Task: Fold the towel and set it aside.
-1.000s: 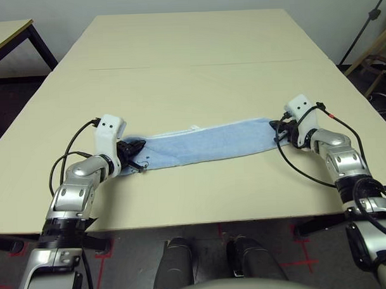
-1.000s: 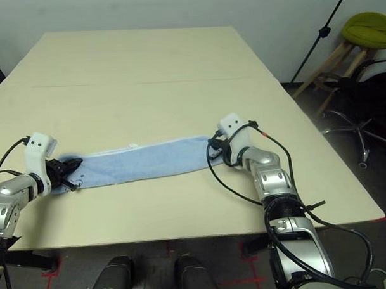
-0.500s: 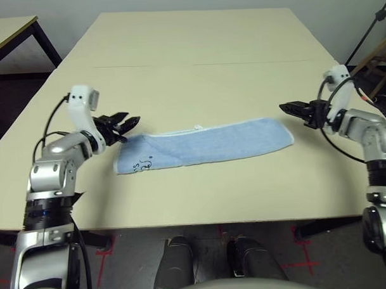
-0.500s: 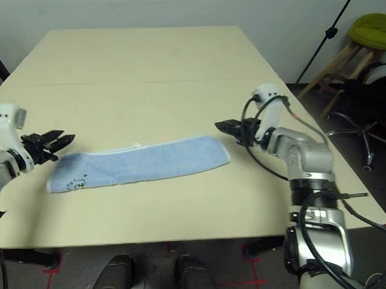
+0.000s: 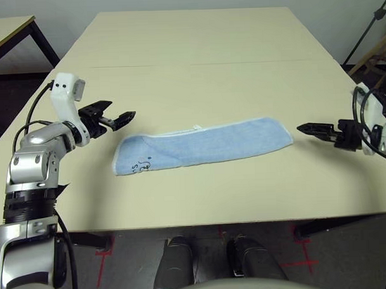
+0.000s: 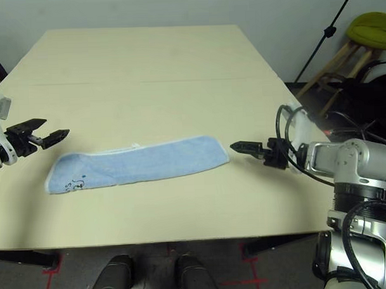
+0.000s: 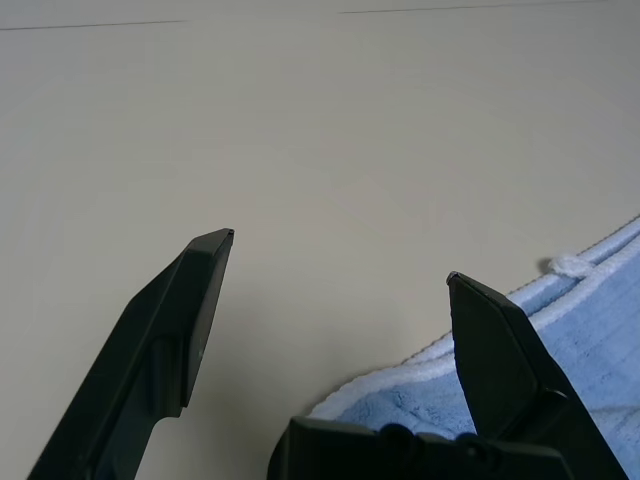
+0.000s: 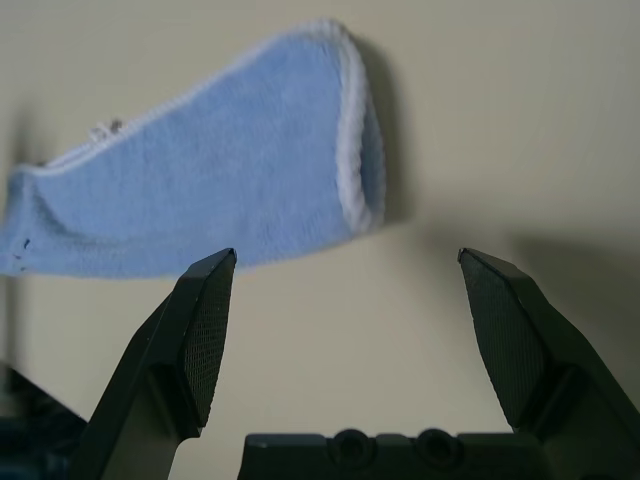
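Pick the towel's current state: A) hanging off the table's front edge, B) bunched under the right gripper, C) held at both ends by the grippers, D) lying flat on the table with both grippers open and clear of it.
D: the towel lies in a long strip on the table, with the left gripper and right gripper open just off its two ends.

Robotics lab or test room, not home. Large plain beige tabletop (image 5: pixel 196 49) made of two sections butted together, seam running across. Second similar table (image 5: pixel 8 30) with black legs at far left. Bare pale wall (image 6: pixel 175 9) behind, dark floor. Red tape marks (image 5: pixel 301 255) on floor under near edge, like position markers. Black stand pole (image 6: pixel 322 35) leaning at right. Wooden stool with lime-green cushion (image 6: pixel 369 27) and office chair base (image 6: pixel 361 135) beside it.
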You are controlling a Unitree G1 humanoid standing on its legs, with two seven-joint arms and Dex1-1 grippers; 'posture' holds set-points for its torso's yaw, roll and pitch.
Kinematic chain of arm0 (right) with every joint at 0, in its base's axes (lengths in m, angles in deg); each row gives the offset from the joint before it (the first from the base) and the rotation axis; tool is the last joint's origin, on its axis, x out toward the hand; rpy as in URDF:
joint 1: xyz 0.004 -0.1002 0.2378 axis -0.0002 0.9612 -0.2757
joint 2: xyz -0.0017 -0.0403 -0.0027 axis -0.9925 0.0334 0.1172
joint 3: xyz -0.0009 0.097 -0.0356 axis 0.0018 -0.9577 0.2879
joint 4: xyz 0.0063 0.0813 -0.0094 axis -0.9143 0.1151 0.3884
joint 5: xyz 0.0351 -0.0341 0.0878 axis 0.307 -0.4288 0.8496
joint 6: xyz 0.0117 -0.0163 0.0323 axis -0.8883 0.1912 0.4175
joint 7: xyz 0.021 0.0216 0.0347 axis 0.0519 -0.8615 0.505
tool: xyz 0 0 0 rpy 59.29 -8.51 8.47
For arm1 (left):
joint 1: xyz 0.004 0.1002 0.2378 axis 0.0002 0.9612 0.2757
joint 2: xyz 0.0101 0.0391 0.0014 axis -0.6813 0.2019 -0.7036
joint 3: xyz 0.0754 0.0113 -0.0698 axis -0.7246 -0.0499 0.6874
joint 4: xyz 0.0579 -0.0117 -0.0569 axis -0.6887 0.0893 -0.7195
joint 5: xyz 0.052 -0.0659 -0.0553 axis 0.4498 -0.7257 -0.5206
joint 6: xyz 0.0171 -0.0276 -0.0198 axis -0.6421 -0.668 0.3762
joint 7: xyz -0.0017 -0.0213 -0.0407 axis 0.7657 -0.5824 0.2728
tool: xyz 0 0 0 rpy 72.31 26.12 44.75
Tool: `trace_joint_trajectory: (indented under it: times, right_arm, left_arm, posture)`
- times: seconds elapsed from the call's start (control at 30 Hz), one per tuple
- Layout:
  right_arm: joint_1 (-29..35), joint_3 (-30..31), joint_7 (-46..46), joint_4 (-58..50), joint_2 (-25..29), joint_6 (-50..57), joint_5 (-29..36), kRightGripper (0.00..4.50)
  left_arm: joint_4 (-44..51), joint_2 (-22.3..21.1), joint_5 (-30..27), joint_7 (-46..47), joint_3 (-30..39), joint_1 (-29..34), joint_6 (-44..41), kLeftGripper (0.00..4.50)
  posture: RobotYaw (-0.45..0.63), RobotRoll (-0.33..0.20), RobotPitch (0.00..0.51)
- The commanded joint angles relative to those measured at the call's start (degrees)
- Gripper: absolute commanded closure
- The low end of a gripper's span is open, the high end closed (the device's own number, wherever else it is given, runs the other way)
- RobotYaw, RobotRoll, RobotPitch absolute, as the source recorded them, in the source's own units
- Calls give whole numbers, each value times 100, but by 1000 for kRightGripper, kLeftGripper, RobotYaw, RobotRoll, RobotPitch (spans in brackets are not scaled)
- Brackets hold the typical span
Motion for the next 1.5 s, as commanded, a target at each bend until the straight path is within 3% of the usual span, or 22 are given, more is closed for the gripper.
trace_joint_trajectory:
  times: [0.03, 0.47, 0.77, 0.87, 1.2, 1.23, 1.4, 1.5]
  right_arm:
    - [118, -349, -377, -294, -415, 205, 36, 16]
    - [308, -1284, -1776, -668, -2220, -155, -166, 16]
    - [203, -1447, -2191, -661, -2751, -354, -106, 16]
    - [159, -1432, -2269, -568, -2770, -530, -106, 619]
    - [179, -1291, -2465, -482, -2914, -977, -6, 4304]
    - [184, -1279, -2470, -480, -2912, -995, 4, 4482]
    - [178, -1244, -2476, -434, -2865, -1067, 57, 4482]
    - [164, -1227, -2487, -406, -2852, -1133, 70, 4482]
  left_arm:
    - [-64, -51, 58, -74, -76, -22, 86, 0]
    - [106, 8, 55, -40, -68, 98, 49, 0]
    - [34, 20, 82, -112, -144, -1, 155, 0]
    - [8, -51, 138, -234, -215, 68, 288, 0]
    - [28, 30, -237, -1016, 56, 604, 1099, 0]
    - [8, -14, -336, -1302, 106, 714, 1303, 0]
    - [-359, -162, -888, -2383, 429, 836, 1694, 0]
    - [-789, -401, -733, -2667, 414, 826, 1978, 0]
  posture:
    - [108, 0, 151]
    - [114, 0, 141]
    - [106, 0, 142]
    - [105, 0, 143]
    - [112, 0, 139]
    - [112, 0, 139]
    - [111, 0, 138]
    - [109, 0, 137]
